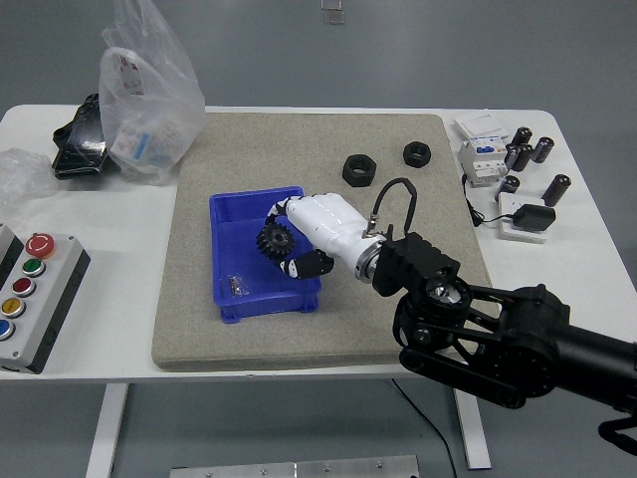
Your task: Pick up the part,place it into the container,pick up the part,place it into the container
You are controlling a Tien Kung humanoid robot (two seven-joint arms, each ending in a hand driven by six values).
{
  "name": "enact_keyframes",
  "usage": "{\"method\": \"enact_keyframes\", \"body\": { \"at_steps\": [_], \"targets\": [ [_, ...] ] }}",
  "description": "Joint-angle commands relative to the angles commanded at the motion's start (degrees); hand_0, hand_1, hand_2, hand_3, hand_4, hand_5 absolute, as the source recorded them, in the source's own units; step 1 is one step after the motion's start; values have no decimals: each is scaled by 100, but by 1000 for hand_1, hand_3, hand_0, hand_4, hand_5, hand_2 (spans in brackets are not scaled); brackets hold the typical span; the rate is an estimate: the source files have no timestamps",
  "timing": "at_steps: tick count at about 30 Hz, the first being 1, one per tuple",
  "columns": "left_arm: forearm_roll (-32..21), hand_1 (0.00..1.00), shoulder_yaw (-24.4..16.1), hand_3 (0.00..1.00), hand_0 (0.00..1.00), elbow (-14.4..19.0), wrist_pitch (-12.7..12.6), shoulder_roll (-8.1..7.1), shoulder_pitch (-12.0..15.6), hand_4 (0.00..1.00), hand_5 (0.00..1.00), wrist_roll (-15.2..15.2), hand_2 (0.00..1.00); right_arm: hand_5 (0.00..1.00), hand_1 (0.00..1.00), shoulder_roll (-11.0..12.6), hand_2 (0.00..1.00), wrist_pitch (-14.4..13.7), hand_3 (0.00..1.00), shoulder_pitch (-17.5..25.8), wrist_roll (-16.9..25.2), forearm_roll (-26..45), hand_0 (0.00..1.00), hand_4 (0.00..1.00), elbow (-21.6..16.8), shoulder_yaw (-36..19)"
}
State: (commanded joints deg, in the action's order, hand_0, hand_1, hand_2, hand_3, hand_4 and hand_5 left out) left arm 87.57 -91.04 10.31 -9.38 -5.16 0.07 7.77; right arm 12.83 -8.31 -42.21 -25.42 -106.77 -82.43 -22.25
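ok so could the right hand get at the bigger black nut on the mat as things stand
Probably not right away: the right hand is shut on the gear over the blue bin. The larger nut lies bare on the mat just beyond, with nothing around it, so the path looks free once the gear is released.

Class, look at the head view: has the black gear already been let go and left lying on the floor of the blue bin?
No. The right hand grips the black gear in its fingers, holding it over the blue bin.
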Motion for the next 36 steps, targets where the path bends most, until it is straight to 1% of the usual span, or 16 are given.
{"method": "enact_keyframes", "body": {
  "at_steps": [2, 3, 8, 9, 12, 14, 15, 19, 20, 21, 25, 31, 32, 33, 36],
  "targets": [
    [8, 557, 0, 615, 631, 0, 2, 1, 0, 696, 223, 2, 553, 210, 731, 3, 807, -12, 795, 8, 8, 32, 523, 664, 6, -9],
    [15, 555, 0, 617, 630, 0, 4, 1, -2, 698, 197, 2, 555, 222, 733, 4, 812, -4, 821, 7, 7, 44, 531, 697, 7, -11],
    [10, 555, 8, 617, 630, 0, 6, -8, -15, 698, 197, -9, 555, 222, 733, 2, 812, 69, 821, -14, -26, 86, 531, 697, 5, 5],
    [7, 554, 10, 614, 630, 0, 7, -10, -17, 688, 207, -10, 553, 213, 735, 3, 827, 78, 864, -14, -38, 88, 530, 713, 5, 2],
    [5, 554, 7, 614, 630, 0, 6, -10, -13, 688, 207, -7, 553, 213, 735, 13, 827, 9, 864, 28, -35, 49, 530, 713, 2, -70],
    [2, 554, 3, 614, 630, 0, 5, -7, -6, 688, 207, -4, 553, 213, 735, 50, 827, -102, 864, 114, -35, 5, 530, 713, -28, -245],
    [-2, 557, 3, 612, 631, 0, 6, -6, -3, 690, 231, -4, 552, 227, 724, 84, 815, -168, 834, 179, -38, -28, 491, 726, -53, -368],
    [-6, 557, -6, 612, 631, 0, 3, 4, 13, 690, 231, -1, 552, 227, 724, 274, 815, -287, 834, 399, -147, -272, 491, 726, -58, -864],
    [-3, 557, -11, 612, 631, 0, 3, 5, 15, 690, 231, 3, 552, 227, 724, 330, 815, -280, 834, 431, -184, -320, 491, 726, -14, -987],
    [1, 552, -17, 613, 628, 0, 1, 4, 14, 692, 189, 4, 552, 248, 715, 385, 811, -263, 826, 452, -210, -322, 466, 739, 64, -1087],
    [-11, 552, -11, 613, 628, 0, 1, -7, -3, 692, 189, -9, 552, 248, 715, 504, 811, -219, 826, 504, -247, -163, 466, 739, 444, -1123],
    [-32, 553, 15, 615, 627, 0, 7, -4, -18, 695, 184, -22, 553, 253, 711, 489, 807, -197, 822, 587, -215, 117, 456, 746, 893, -984],
    [-32, 553, 14, 615, 627, 0, 7, -3, -17, 695, 184, -20, 553, 253, 711, 491, 807, -191, 822, 595, -215, 155, 456, 746, 930, -954],
    [-28, 553, 11, 614, 627, 0, 6, -3, -14, 693, 184, -17, 553, 266, 703, 494, 798, -183, 807, 604, -213, 208, 436, 749, 972, -907],
    [-20, 553, 0, 614, 627, 0, 4, -5, -9, 693, 184, -11, 553, 266, 703, 494, 798, -168, 807, 618, -212, 295, 436, 749, 1042, -821]
  ]
}}
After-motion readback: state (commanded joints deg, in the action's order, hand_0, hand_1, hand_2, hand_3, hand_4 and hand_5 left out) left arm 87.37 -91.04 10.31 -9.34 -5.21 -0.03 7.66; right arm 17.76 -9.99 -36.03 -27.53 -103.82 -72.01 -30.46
